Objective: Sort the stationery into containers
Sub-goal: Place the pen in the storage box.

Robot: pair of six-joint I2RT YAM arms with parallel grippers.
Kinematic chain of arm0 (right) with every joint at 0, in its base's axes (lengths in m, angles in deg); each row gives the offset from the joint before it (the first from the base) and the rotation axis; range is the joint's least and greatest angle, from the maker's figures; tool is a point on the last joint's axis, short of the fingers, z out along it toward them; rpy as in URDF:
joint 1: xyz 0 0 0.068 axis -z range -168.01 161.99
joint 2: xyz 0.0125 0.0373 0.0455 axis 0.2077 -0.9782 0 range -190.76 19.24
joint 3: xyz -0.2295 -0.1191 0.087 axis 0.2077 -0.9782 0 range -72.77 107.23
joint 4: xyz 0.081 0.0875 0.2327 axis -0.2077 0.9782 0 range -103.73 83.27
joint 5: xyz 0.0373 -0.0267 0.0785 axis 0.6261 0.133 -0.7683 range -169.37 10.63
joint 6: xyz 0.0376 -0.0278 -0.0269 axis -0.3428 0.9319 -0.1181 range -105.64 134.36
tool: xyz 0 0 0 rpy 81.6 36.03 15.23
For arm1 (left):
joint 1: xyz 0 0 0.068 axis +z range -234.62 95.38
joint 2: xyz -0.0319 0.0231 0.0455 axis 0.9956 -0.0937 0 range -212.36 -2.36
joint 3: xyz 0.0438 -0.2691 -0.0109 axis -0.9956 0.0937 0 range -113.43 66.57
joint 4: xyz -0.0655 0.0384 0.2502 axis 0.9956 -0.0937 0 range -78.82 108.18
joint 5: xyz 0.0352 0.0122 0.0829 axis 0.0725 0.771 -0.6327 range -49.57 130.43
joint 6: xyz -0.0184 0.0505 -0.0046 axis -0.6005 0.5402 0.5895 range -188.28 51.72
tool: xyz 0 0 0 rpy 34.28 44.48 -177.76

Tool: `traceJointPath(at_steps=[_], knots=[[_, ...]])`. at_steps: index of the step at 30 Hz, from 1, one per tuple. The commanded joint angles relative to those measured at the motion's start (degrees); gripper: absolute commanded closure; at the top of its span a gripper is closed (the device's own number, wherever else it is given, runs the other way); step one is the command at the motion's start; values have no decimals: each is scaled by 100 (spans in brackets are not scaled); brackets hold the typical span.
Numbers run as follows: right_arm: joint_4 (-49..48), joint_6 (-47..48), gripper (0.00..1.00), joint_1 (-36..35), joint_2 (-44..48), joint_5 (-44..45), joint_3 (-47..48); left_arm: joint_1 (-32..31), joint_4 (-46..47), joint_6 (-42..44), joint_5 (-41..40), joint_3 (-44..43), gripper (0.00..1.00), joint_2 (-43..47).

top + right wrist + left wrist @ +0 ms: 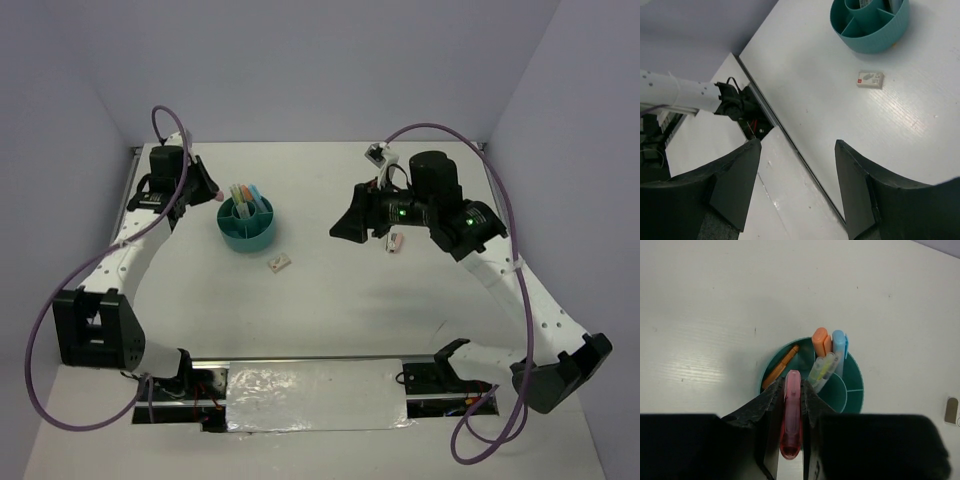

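Observation:
My left gripper [792, 383] is shut on a pink marker [791, 415], which lies lengthwise between the jaws. It hovers just over the near rim of the round teal organizer [856, 390]. An orange marker [820, 341], a blue marker [840, 344], a yellow-green highlighter [822, 369] and an orange pen [782, 367] stand or lie in the organizer. In the top view my left gripper [213, 196] is at the organizer's [247, 237] left rim. My right gripper [341, 228] hangs open and empty to its right. A whitish-tan eraser [279, 263] lies on the table in front of the tub.
A small pink item [395, 243] lies on the table under my right arm. In the right wrist view, the eraser [870, 79] sits below the organizer [871, 35], and the table's near edge with its metal strip [771, 120] runs diagonally between the open jaws.

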Motion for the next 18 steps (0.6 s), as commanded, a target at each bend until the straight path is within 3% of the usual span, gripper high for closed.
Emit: traceJointPath(at_steps=[1, 13, 18], knots=[[406, 389, 31, -17, 233, -21, -48, 210, 755, 554, 859, -112, 100, -374], [837, 688, 31, -25, 515, 67, -13, 272, 905, 563, 1115, -296, 100, -1121], [785, 679, 31, -17, 374, 84, 127, 272, 1054, 492, 1019, 64, 98, -1096]])
